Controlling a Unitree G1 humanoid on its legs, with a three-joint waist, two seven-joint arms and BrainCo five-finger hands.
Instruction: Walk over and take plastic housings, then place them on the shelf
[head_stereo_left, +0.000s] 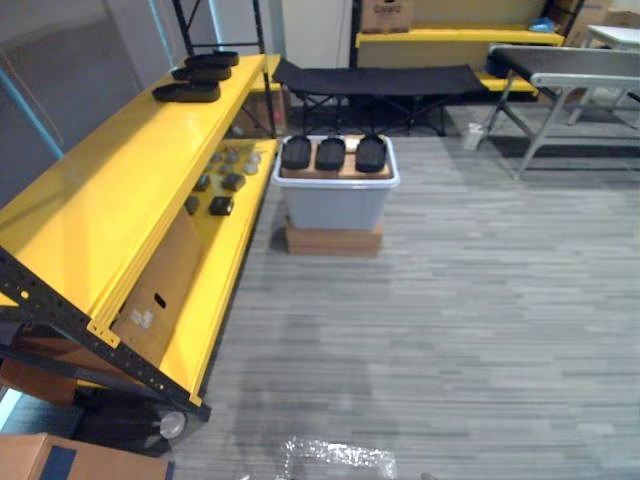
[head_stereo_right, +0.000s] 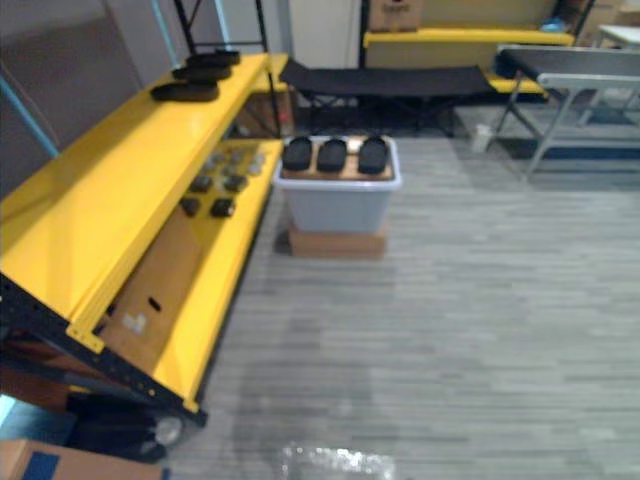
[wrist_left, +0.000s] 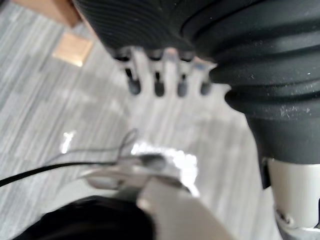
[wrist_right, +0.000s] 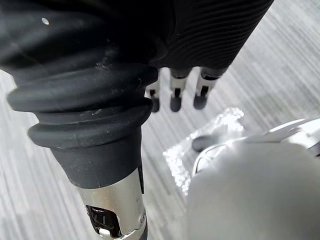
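1. At the left stands a long yellow metal shelf on a black frame (head_stereo_left: 120, 190). Three black oval plastic housings (head_stereo_left: 201, 72) lie in a row at the far end of its top level.
2. On the lower level are small dark and grey parts (head_stereo_left: 222, 205), and nearer the camera a flat brown cardboard sheet (head_stereo_left: 160, 285) leans between the two levels.
3. Just beside the shelf's far end, a pale grey plastic bin with a white rim (head_stereo_left: 335, 205) sits on a low brown cardboard box (head_stereo_left: 333, 240). Three more black oval housings (head_stereo_left: 331, 153) lie side by side on a brown board across the bin's top.
4. Behind the bin is a black fabric folding cot (head_stereo_left: 380, 80).
5. At the far right is a grey metal-legged table (head_stereo_left: 570, 65).
6. The left hand (wrist_left: 159, 82) hangs over the grey striped floor (head_stereo_left: 480, 300), fingers relaxed and straight, holding nothing.
7. The right hand (wrist_right: 175, 97) hangs likewise, fingers loose and empty, above crinkled clear plastic (wrist_right: 220, 122).
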